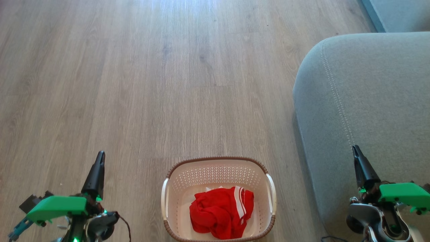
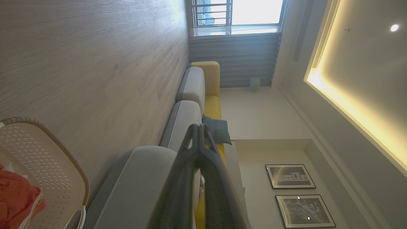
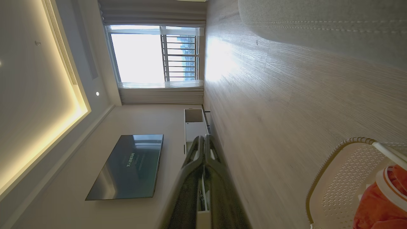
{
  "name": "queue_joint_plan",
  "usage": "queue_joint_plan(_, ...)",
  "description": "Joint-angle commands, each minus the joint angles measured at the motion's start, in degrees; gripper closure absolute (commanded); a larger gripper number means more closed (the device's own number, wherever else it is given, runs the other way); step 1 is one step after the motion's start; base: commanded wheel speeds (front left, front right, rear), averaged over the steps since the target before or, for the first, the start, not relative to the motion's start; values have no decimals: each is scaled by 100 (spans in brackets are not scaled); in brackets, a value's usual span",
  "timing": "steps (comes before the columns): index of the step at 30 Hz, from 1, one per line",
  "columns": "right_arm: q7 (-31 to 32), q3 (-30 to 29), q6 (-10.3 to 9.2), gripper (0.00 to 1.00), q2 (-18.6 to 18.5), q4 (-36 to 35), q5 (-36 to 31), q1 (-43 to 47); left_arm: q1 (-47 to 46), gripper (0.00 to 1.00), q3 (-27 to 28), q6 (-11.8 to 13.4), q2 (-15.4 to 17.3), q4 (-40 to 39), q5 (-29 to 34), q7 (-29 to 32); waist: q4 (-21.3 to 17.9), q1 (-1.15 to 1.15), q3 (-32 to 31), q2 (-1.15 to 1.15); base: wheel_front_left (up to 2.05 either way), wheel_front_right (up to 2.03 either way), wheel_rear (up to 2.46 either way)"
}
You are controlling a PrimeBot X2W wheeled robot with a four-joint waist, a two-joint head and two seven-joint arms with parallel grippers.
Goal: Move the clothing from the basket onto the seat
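Basket contents, head view: one small rectangular cream plastic laundry basket (image 1: pixel 215 174) with perforated walls, a brown woven-look rim and two white side handles stands at bottom centre. It holds one crumpled heap of red fabric clothing (image 1: pixel 220 213). A white trim band with a red stripe shows on the right of the heap. The number of garments in the heap cannot be told.

The basket rests on a pale wood-look plank floor (image 1: pixel 151 84). One large grey-green upholstered seat (image 1: pixel 369 101), with a rounded corner and a double-stitched seam, lies to the right, near the basket with a strip of floor between them.

The left gripper (image 1: pixel 100 155) is at lower left over the floor, with its two dark fingers pressed together and nothing between them. The right gripper (image 1: pixel 355 149) is at lower right in front of the seat, in the same condition.

Left wrist view: the fingers meet at the tip. The basket with the red heap is in the lower left corner. Beyond are grey cushions on a yellow sofa (image 2: pixel 212 108), one teal pillow (image 2: pixel 219 130), two framed pictures (image 2: pixel 290 176) and one window (image 2: pixel 244 12).

Right wrist view: the fingers meet. The basket and clothing are at lower right, and the seat edge is at top right. The room contains one dark wall television (image 3: pixel 130 165) and one white cabinet (image 3: pixel 194 125).
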Motion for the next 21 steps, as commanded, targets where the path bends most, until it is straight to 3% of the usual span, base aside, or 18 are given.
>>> queue_joint_plan(1, 31, 98, 3, 100, -57, -204, 35, -301, -272, 100, 181, -54, 47, -166, 13, 43, 0, 0, 0, 0, 0, 0, 0)
queue_joint_plan(18, 31, 98, 3, 100, -57, -204, 36, -301, -272, 100, 181, -54, 47, -166, 12, 43, 0, 0, 0, 0, 0, 0, 0)
queue_joint_plan(19, -2, 0, 0, 0, 0, -1, 0, -1, 0, 0, 1, 0, 0, -1, 1, -2, 0, 0, 0, 0, 0, 0, 0)
queue_joint_plan(20, -5, 10, 2, 0, 4, 56, -2, 12, 12, 0, -3, 10, -4, 49, 2, -13, 0, 0, 1, 0, 0, 0, 0)
queue_joint_plan(21, -6, 21, 2, 100, 12, 141, -2, 54, 46, 100, -8, 10, -13, 135, 2, -13, 0, 0, 1, 0, 0, 0, 0)
